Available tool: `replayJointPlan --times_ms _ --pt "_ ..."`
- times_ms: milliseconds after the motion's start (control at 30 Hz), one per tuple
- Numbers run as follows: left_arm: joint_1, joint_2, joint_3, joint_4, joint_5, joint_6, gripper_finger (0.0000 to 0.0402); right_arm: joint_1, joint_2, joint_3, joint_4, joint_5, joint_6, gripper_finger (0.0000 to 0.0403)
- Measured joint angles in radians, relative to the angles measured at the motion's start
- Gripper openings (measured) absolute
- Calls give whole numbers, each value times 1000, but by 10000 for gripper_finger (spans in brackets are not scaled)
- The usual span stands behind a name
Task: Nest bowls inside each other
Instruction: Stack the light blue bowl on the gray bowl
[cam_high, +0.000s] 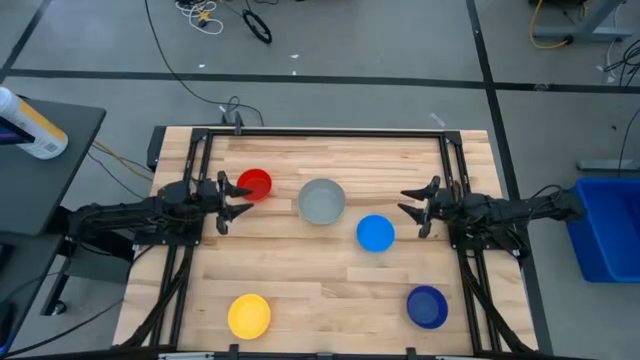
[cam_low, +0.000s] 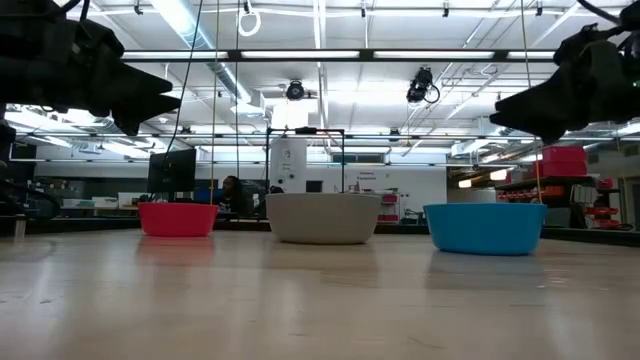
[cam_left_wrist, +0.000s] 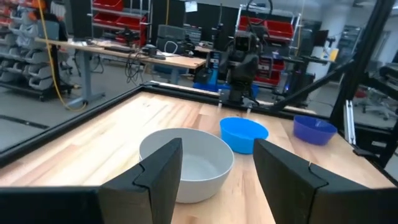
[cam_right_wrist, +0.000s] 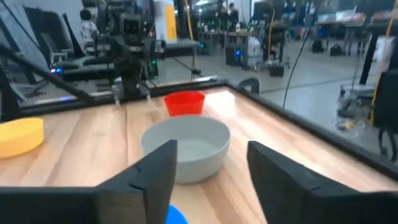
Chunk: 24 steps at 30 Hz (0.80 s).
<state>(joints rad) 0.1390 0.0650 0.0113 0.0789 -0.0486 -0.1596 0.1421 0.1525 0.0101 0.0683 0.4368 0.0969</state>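
Observation:
Five bowls stand apart on their bases on the wooden table (cam_high: 320, 280): red (cam_high: 255, 184) at the far left, grey (cam_high: 322, 201) in the middle, light blue (cam_high: 375, 233) to its right, dark blue (cam_high: 427, 306) at the near right, yellow (cam_high: 249, 315) at the near left. My left gripper (cam_high: 243, 198) hangs open above the table beside the red bowl, pointing level at the grey bowl (cam_left_wrist: 186, 163). My right gripper (cam_high: 405, 203) hangs open just past the light blue bowl, also facing the grey bowl (cam_right_wrist: 186, 148). Neither holds anything.
A dark metal frame (cam_high: 320, 134) runs along the table's far, left and right edges. A blue bin (cam_high: 608, 228) stands off the table to the right. Bare wood lies between the near bowls and along the far edge.

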Motion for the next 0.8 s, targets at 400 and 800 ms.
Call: replayJointPlan --times_ms 400,800 --pt "0 0 0 34 56 34 206 0 190 0 -8 -310 291 59" --pt "0 0 0 -11 68 67 206 -121 476 58 -26 -374 432 251"
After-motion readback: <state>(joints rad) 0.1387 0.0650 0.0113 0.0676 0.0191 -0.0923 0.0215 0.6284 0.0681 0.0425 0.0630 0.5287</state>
